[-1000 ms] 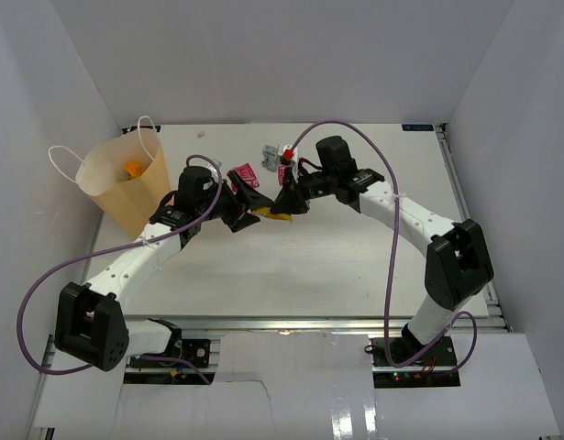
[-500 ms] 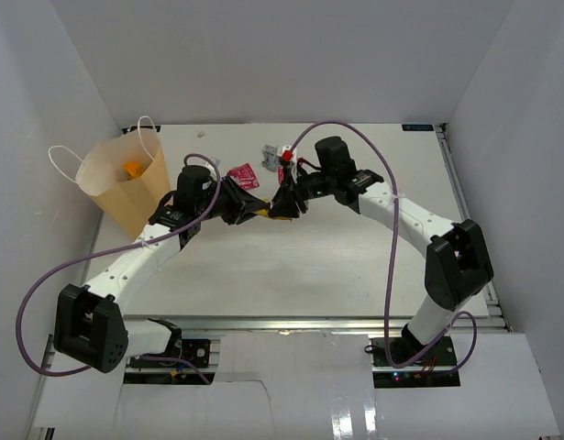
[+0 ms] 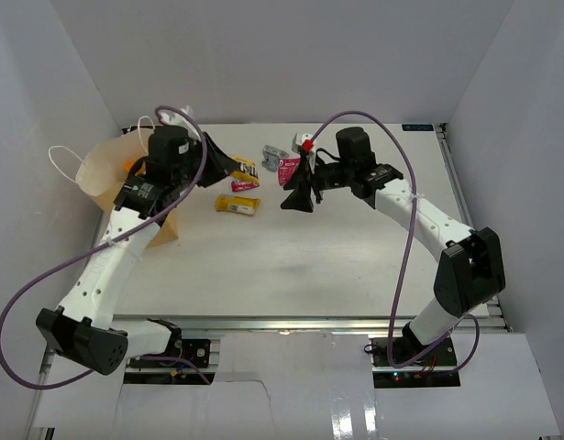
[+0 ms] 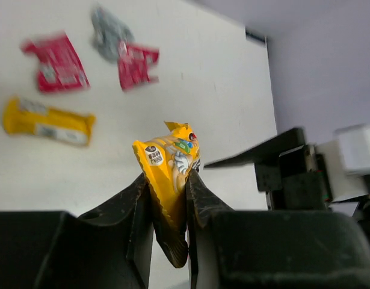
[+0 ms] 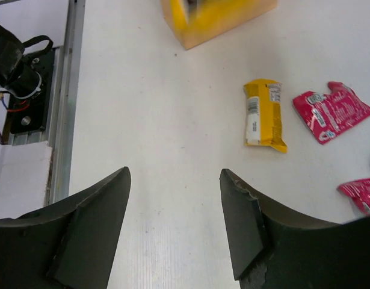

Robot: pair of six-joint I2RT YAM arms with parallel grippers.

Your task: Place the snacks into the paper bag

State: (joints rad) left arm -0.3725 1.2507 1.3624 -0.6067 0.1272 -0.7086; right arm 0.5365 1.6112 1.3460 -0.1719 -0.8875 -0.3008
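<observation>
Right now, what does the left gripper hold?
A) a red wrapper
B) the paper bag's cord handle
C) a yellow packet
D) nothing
C: in the left wrist view the left gripper is shut on a yellow packet, which sticks up out of its grip.

The white table [image 3: 309, 266] carries a tan paper bag [image 3: 98, 172] standing open at its far left corner. A yellow bar packet [image 3: 237, 204] lies flat toward the back, left of centre, with a red packet [image 3: 248, 184] just beyond it. Farther right lies a second red packet [image 3: 288, 170], a grey wrapper [image 3: 273, 151] just beside it.
</observation>
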